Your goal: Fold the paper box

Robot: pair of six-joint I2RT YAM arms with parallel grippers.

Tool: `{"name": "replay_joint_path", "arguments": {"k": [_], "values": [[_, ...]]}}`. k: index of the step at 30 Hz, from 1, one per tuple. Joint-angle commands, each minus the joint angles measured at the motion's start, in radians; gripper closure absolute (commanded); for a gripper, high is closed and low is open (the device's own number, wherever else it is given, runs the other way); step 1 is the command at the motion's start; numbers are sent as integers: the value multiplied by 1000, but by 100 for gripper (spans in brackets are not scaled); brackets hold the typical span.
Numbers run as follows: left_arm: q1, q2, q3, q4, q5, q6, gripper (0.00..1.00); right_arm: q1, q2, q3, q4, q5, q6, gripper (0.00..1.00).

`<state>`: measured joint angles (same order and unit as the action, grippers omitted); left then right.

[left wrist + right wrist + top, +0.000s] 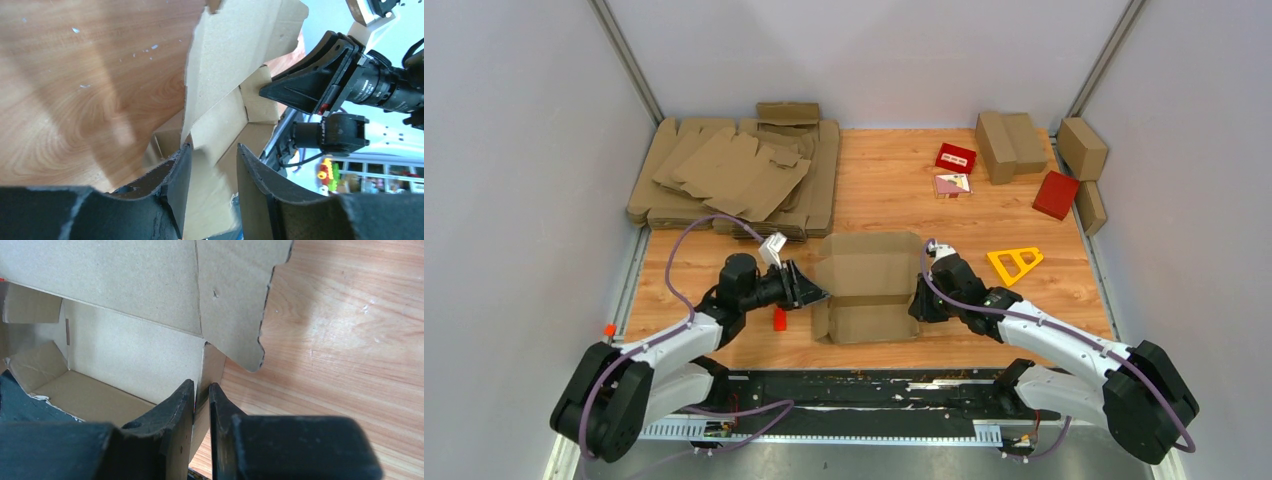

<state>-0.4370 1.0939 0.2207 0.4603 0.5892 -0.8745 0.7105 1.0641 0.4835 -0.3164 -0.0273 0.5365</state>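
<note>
Pinching paper box [869,285] wall, right pincer [201,388]; left pincer [214,152] astride flap.

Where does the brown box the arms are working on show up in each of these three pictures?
Top: box in the centre.
Left wrist: box upper middle, running down into the left gripper.
Right wrist: box upper left, one wall pinched by the right gripper.
Shared landmark: the wooden table.

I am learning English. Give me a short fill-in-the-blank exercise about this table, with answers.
1. The paper box lies ___ the left gripper and the right gripper.
2. The triangular frame is ___ in colour.
3. The stack of flat cardboard sheets lies on the ___ arm's side.
Answers: between; yellow; left.
</note>
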Motion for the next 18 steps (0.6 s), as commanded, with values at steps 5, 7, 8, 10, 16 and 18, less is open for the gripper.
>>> {"name": "replay_joint_path", "arguments": {"k": [5,7,8,10,16,18], "values": [[-3,-122,79,-343,-108,169,44,5,-22,21,23,1,-7,83],[-3,-129,64,-360,-111,177,40,5,-19,20,26,-1,-5,83],[-3,-138,58,-372,-118,183,39,4,-19,20,27,-2,-6,83],[-3,-161,50,-402,-147,194,38,4,-17,20,29,-5,-5,83],[8,-267,49,-537,-256,228,46,4,-17,20,31,-6,-7,82],[14,-329,50,-612,-337,236,52,5,-18,17,31,-5,-8,83]]}}
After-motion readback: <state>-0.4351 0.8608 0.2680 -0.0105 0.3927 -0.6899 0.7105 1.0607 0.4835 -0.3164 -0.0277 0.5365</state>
